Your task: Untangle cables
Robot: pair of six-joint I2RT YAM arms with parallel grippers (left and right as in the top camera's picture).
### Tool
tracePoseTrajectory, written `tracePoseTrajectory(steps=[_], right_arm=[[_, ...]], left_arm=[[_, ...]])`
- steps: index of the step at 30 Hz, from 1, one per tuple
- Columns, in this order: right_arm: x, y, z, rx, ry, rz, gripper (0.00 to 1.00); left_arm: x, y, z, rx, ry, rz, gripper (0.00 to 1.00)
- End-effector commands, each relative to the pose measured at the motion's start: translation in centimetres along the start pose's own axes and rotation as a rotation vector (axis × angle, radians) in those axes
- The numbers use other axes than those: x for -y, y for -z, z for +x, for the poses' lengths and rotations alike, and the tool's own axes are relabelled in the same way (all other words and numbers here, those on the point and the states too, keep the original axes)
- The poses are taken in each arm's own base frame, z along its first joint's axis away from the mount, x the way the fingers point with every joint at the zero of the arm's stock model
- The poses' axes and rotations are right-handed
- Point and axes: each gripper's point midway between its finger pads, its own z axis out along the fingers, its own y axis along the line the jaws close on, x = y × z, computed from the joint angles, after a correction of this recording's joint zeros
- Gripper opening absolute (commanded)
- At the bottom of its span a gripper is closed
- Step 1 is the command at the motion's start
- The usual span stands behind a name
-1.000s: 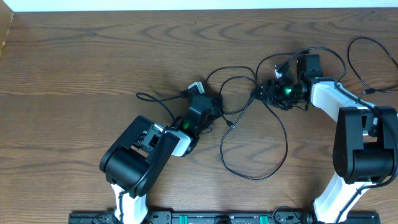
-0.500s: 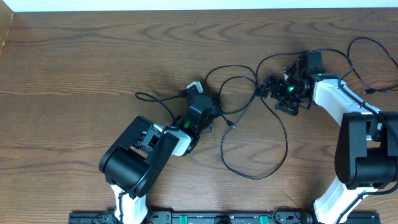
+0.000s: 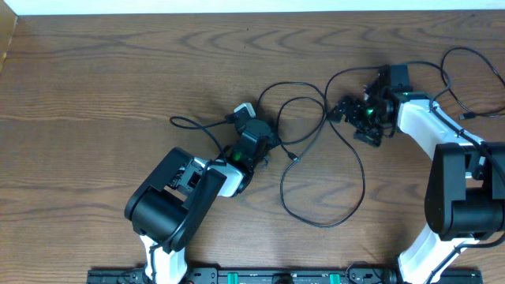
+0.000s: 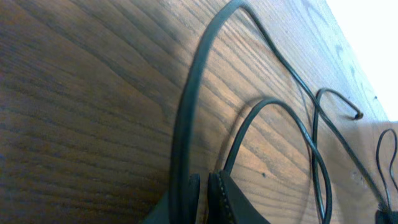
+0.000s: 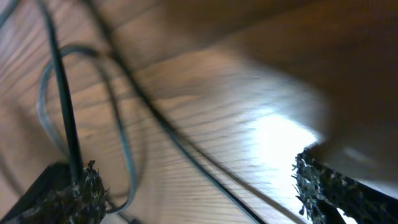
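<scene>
Thin black cables lie looped on the wooden table [image 3: 95, 71]. One long cable [image 3: 359, 185] makes a big loop at the centre and crosses others near the middle. A white-grey plug end [image 3: 246, 110] lies by my left gripper [image 3: 264, 132]. In the left wrist view my left gripper [image 4: 205, 190] is shut, with a black cable [image 4: 186, 106] running down into the jaws. My right gripper [image 3: 349, 118] sits low over the tangle at the right. In its wrist view it [image 5: 202, 186] is open wide, with a cable strand [image 5: 186, 149] on the table between the fingers.
Another black cable [image 3: 465, 57] curls at the far right edge behind the right arm. Both arm bases stand at the front edge. The table's left and far sides are bare wood.
My right gripper has shifted a little right, away from the cable crossing. My left gripper and its cable have barely moved.
</scene>
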Motion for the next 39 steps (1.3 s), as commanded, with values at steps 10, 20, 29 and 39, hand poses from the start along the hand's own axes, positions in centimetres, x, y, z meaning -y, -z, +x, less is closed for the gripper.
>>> tracePoseTrajectory(steps=[10, 20, 29, 39], right_arm=[[0.0, -2.9, -0.9, 0.065, 0.010, -0.001, 0.99], [10.1, 0.7, 0.6, 0.280, -0.163, 0.701, 0.99], [7.0, -1.4, -1.3, 0.240, -0.239, 0.414, 0.99], [-5.4, -3.9, -0.7, 0.128, 0.130, -0.109, 0.99]], left_arm=[[-4.5, 0.0, 1.4, -0.018, -0.024, -0.144, 0.14], [-4.7, 0.1, 1.5, -0.022, -0.025, -0.151, 0.14], [-4.7, 0.1, 1.5, -0.022, -0.025, -0.151, 0.14], [-4.7, 0.1, 1.5, -0.022, -0.025, -0.151, 0.14]])
